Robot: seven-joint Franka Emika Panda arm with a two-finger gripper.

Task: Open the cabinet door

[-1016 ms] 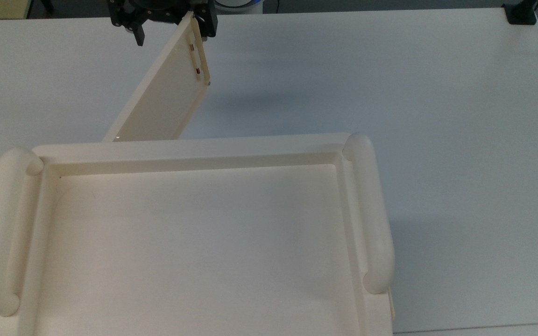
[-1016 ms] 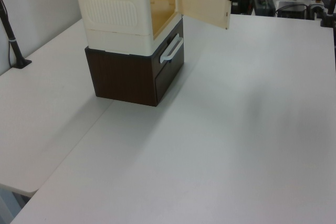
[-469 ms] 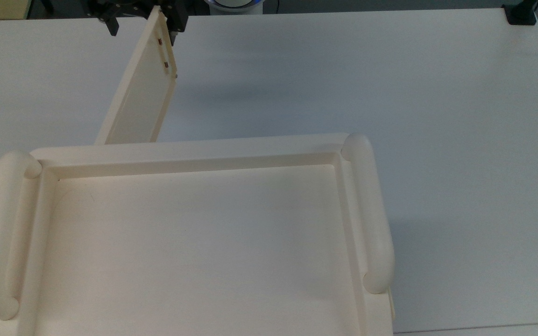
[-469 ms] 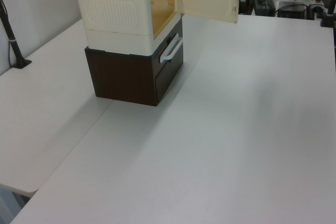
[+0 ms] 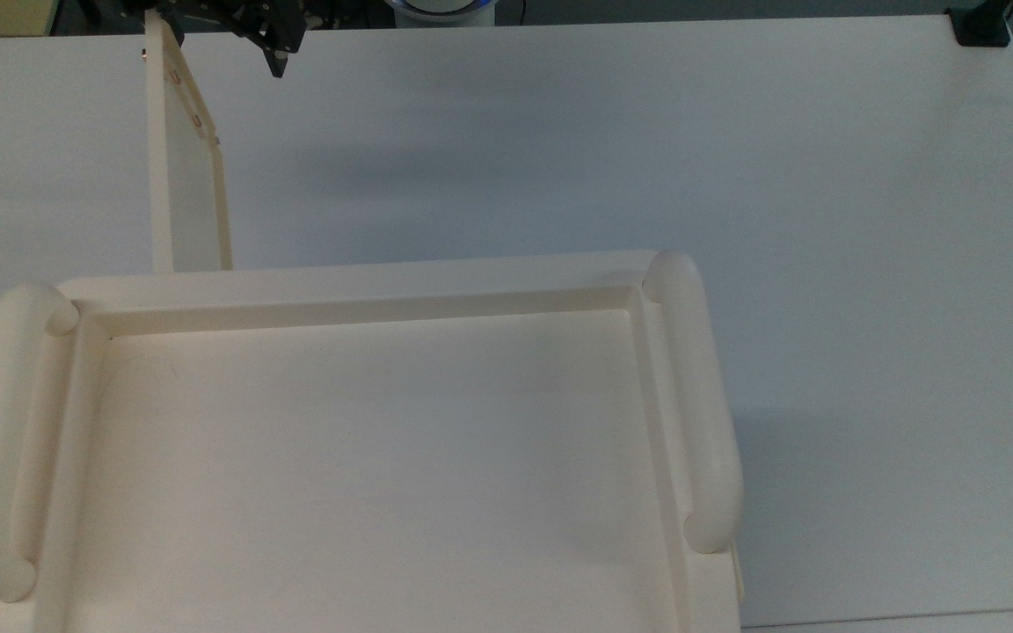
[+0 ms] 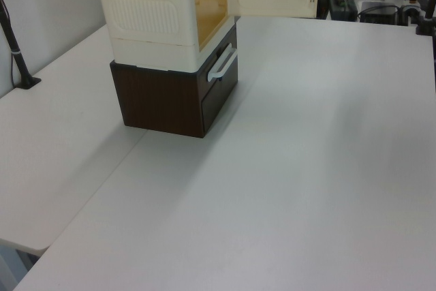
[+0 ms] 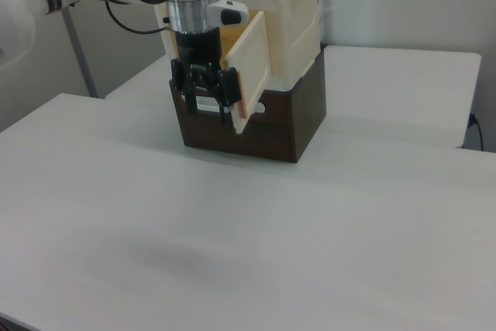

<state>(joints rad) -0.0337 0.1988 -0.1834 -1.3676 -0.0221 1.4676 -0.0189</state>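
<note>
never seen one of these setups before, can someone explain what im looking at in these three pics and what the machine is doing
It is one robot arm ending in a two-finger gripper. All three pictures show the same moment. The top view looks straight down on a cream plastic cabinet; the left view and the right view look across the white table from opposite sides. The cabinet sits on a dark brown box with a drawer. Its cabinet door is a thin flat panel that stands swung wide open, pointing away from the cabinet front. The gripper is at the door's free edge. It is open and not gripping that edge.
</note>
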